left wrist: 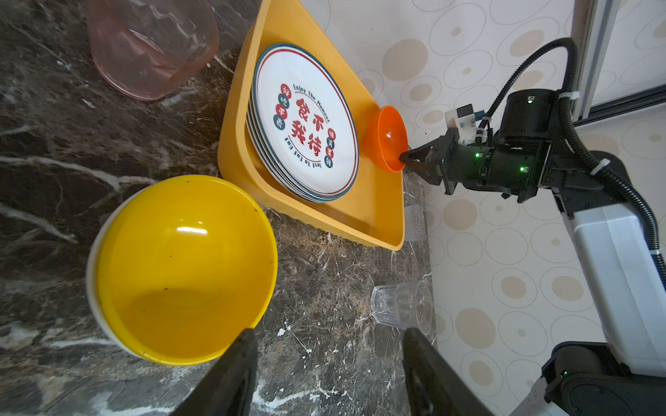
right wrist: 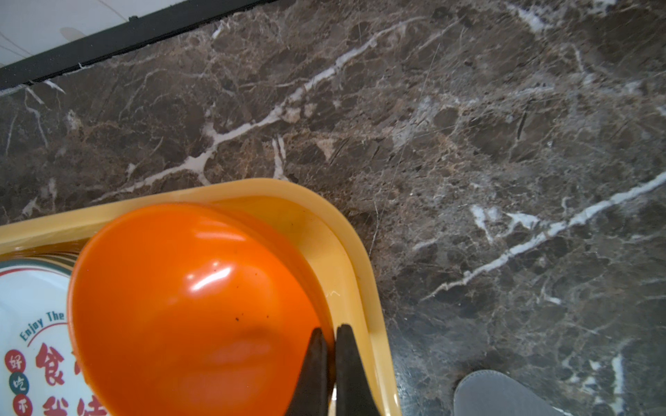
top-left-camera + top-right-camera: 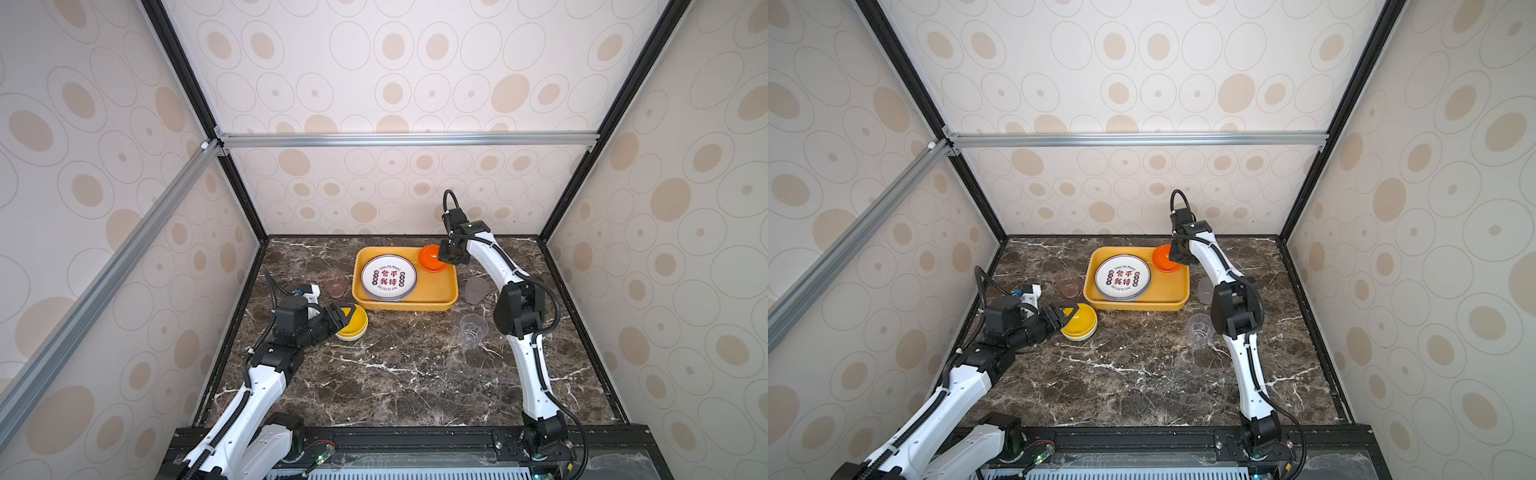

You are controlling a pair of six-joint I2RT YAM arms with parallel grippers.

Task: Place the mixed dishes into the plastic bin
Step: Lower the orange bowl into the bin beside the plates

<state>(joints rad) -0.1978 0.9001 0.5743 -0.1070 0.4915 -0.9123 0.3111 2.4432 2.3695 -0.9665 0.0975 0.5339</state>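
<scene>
Left gripper [image 1: 326, 351]: jaws spread wide over the left side of the yellow bowl [image 1: 183, 266]. One finger is clear of the rim, outside it above the desk [image 1: 317, 281]. I cannot tell whether the other finger touches the rim.
Yellow bowl: upright on the desk, nested inside a cream bowl [image 1: 93, 288], just off the front left corner of the bin [image 3: 436, 291] and outside it.
Right gripper [image 2: 331, 360]: pinched tight on the rim of the orange bowl [image 3: 431, 257].
Orange bowl: tilted, at the bin's far right corner, just beside the plates [image 3: 388, 277].
Bin: yellow, at the back middle of the desk.
Plates: a stack lying flat in the left part of the bin.
Pink cup [image 3: 336, 284]: upright on the desk, just left of the bin.
Grey cup [image 3: 476, 290]: on the desk, just right of the bin.
Clear cup [image 3: 473, 330]: upright on the desk in front of the grey cup, close to the right arm.
</scene>
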